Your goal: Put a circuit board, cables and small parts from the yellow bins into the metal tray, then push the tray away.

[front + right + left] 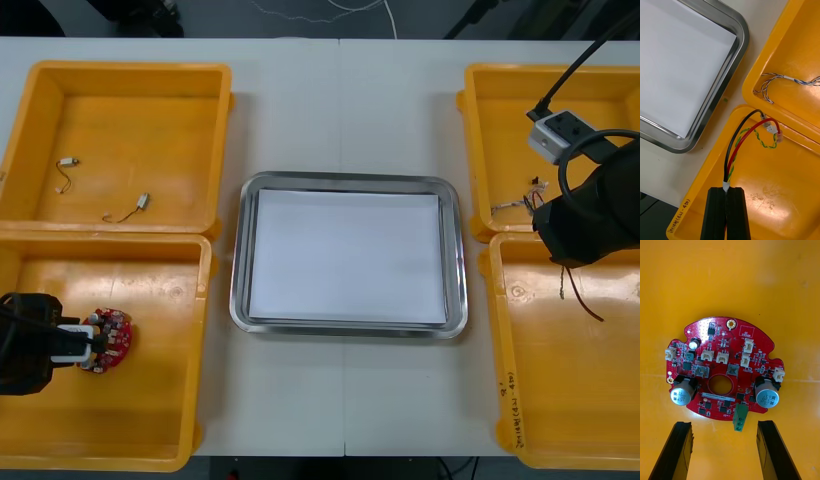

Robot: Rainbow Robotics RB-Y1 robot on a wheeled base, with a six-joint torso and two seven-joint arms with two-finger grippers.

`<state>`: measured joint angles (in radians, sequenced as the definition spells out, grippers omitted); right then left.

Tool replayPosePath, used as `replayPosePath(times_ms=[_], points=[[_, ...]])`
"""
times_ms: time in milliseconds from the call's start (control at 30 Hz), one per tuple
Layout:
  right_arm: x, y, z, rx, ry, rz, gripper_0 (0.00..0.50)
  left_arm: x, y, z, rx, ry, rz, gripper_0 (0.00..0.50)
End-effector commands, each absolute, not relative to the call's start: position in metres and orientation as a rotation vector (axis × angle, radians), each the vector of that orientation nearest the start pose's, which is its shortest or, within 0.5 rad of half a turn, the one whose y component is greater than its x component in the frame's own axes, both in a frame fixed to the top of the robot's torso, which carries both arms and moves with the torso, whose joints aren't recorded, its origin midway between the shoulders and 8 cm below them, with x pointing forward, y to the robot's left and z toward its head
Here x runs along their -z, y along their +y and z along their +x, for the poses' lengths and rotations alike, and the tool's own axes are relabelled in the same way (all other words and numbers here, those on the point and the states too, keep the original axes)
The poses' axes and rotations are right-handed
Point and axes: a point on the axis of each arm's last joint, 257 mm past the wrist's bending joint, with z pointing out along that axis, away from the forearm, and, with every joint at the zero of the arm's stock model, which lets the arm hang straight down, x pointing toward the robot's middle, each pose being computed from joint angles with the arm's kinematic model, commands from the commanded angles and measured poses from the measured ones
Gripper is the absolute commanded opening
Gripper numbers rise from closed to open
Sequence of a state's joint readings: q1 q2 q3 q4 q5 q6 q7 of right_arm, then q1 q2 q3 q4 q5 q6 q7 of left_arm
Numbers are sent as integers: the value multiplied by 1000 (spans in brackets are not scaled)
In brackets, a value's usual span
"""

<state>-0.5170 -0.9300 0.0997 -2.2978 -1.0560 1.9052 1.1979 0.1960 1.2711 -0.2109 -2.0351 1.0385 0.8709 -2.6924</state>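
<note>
**Right grips cable, left poised at board**

The right wrist view tells what the front view's arm hides: the right gripper [729, 190] is clamped on a black, red and yellow cable bundle [729, 168] over the near right yellow bin [782, 180]. The metal tray [739, 41] lies just beside. The left gripper [724, 425] is spread wide, with the circuit board [722, 369] just ahead on open bin floor.

A light table [340, 100] with a seam down its middle meets dark floor [220, 18] beyond its far edge.
</note>
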Motion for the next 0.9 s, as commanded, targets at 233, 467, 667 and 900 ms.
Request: replayPosePath(times_ms=[233, 467, 667, 900], points=[[107, -243, 387, 85, 2567, -650, 0, 302, 370, 360, 511, -2355, -2621, 500], [108, -240, 388, 73, 2567, -648, 0, 304, 372, 360, 521, -2343, -2619, 500], [109, -238, 387, 69, 2566, -655, 0, 309, 374, 361, 509, -2340, -2610, 500], [109, -238, 386, 65, 2570, -657, 0, 313, 368, 362, 503, -2342, -2632, 500]])
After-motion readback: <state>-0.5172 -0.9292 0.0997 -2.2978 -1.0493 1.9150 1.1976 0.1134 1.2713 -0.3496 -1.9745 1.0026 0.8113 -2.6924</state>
